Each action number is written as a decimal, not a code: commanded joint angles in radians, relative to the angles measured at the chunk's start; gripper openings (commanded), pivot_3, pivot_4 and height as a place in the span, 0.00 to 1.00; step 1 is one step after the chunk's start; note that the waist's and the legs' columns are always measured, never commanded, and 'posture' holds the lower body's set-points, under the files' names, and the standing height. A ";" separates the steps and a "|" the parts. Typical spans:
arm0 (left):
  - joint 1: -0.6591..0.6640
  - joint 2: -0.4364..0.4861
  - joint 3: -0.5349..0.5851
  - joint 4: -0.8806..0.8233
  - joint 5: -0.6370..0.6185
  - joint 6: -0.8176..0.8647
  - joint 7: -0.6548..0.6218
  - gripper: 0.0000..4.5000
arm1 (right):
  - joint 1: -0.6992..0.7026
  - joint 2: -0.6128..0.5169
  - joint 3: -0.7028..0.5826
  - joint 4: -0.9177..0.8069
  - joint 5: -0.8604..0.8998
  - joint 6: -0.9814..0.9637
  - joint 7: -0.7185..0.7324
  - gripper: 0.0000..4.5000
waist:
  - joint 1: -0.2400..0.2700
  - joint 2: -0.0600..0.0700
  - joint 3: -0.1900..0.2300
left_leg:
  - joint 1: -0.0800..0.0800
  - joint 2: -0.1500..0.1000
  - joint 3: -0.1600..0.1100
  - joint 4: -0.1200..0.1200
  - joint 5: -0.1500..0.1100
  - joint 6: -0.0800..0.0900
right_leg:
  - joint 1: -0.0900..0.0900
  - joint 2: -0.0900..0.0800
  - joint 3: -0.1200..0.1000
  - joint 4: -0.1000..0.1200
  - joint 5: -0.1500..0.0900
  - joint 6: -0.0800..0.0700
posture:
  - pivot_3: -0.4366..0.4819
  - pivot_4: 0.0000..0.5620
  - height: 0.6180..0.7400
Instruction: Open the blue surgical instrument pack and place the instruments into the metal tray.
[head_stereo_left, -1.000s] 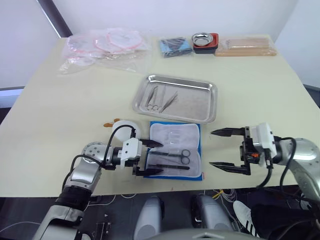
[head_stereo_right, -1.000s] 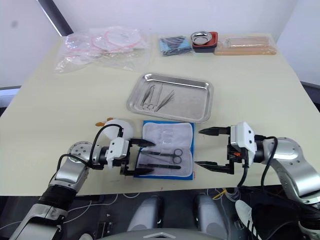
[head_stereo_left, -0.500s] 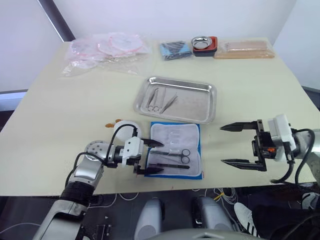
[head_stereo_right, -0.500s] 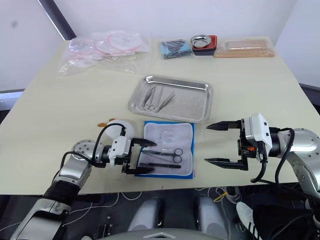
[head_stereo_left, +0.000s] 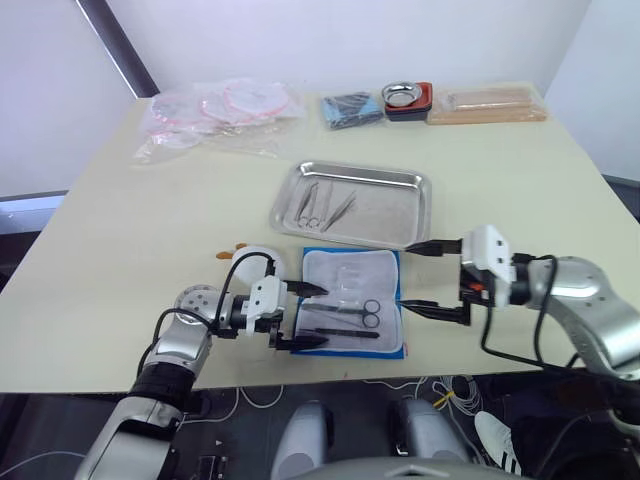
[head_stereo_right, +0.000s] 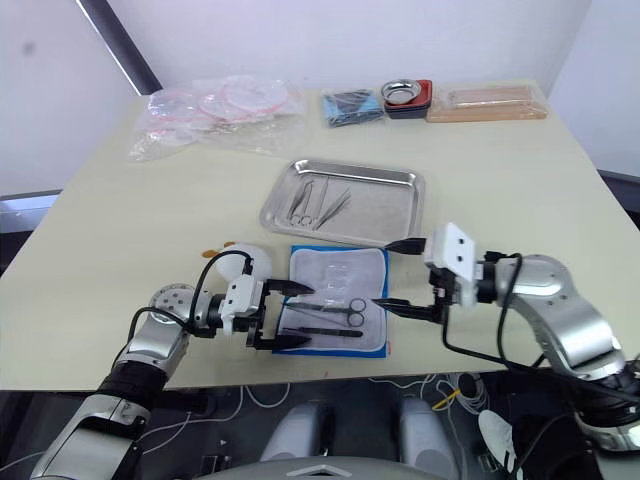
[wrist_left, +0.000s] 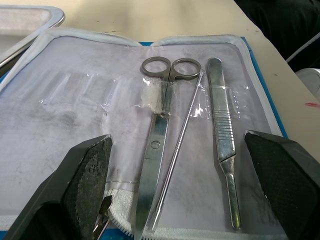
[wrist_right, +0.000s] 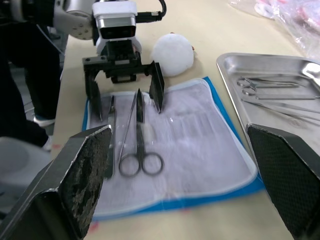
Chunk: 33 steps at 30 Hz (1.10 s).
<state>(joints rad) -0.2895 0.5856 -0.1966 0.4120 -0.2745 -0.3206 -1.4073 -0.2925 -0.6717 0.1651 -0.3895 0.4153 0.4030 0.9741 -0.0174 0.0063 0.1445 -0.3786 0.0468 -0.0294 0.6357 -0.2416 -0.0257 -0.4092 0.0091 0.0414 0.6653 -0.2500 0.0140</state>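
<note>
The blue surgical instrument pack (head_stereo_left: 352, 314) lies open and flat in the lower middle of the head view, with scissors (wrist_left: 159, 131), a thin probe (wrist_left: 179, 150) and a flat handle (wrist_left: 222, 134) resting on its white lining. Just above it sits the metal tray (head_stereo_left: 396, 203) with a few instruments (head_stereo_left: 322, 203) inside. The left gripper (head_stereo_left: 308, 314) is spread wide over the pack's left edge, and the right gripper (head_stereo_left: 419, 277) is spread wide at its right edge, both holding nothing.

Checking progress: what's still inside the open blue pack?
On the blue surgical instrument pack's lining: ring-handled scissors, a thin probe and a flat-handled tool, held by clear straps. The left gripper's fingers are over the pack's left edge.
</note>
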 joint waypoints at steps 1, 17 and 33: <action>0.058 0.006 -0.074 0.067 0.104 0.031 0.001 0.99 | -0.036 0.041 0.074 0.007 -0.097 -0.007 -0.059 1.00 | 0.001 -0.001 -0.002 | 0.000 0.000 0.000 0.000 0.000 0.000 | 0.000 0.002 0.003 0.000 0.000 0.000 | 0.48 0.27 1.00; 0.087 0.010 -0.081 -0.039 0.102 0.106 0.041 0.99 | -0.189 0.160 0.315 0.153 -0.313 0.097 -0.059 1.00 | 0.001 -0.003 -0.005 | -0.002 -0.001 0.000 0.000 0.000 0.000 | 0.000 0.008 0.014 -0.001 0.000 0.000 | 0.48 0.27 1.00; 0.103 0.022 -0.086 -0.067 0.121 0.122 0.064 0.99 | -0.207 0.099 0.413 0.155 -0.447 0.201 -0.031 1.00 | 0.000 -0.006 -0.008 | -0.002 -0.001 0.000 0.000 0.000 0.000 | 0.000 0.008 0.014 -0.002 0.000 0.000 | 0.48 0.27 1.00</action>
<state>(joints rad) -0.2382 0.6006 -0.1995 0.2956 -0.2536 -0.2238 -1.3393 -0.5084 -0.5433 0.5494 -0.2283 0.0024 0.5893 0.9219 -0.0172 0.0003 0.1363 -0.3801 0.0453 -0.0289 0.6357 -0.2420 -0.0252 -0.4093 0.0167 0.0555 0.6634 -0.2504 0.0143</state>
